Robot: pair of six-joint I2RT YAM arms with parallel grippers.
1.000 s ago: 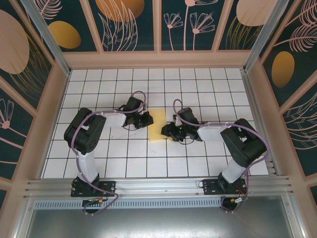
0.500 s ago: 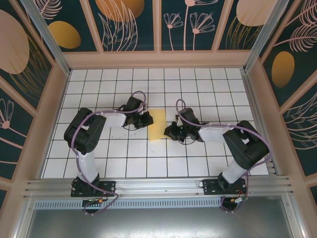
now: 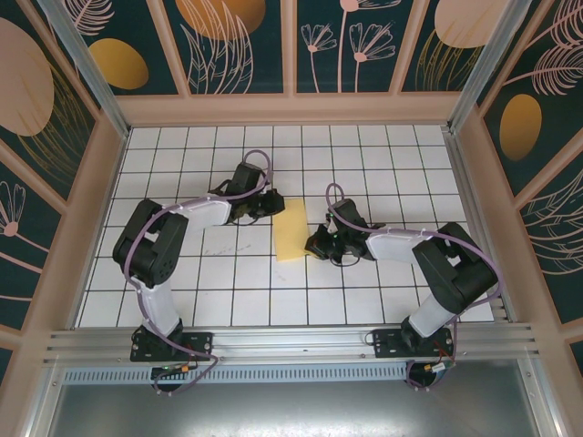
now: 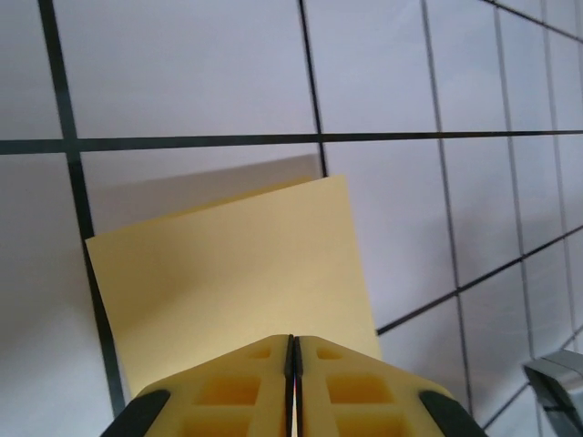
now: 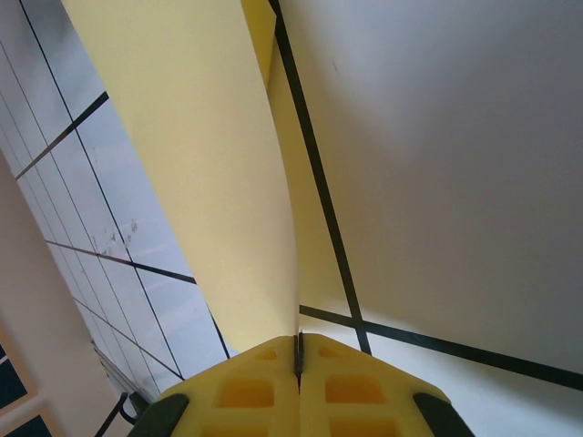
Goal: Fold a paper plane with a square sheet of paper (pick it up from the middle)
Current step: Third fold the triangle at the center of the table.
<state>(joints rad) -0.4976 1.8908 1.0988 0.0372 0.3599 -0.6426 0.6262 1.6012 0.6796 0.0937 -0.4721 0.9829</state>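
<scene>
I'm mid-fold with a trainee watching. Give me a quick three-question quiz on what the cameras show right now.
1. True or false: the right gripper stands wide open.
2. The sheet of paper lies: A) between the two grippers, B) left of both, C) right of both.
3. Fill in: the right gripper is shut on the ____.
Key: 1 false, it is shut on the sheet's edge. 2 A. 3 sheet of paper.

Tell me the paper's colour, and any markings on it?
The paper is pale yellow, plain and unmarked. It shows best in the left wrist view.
</scene>
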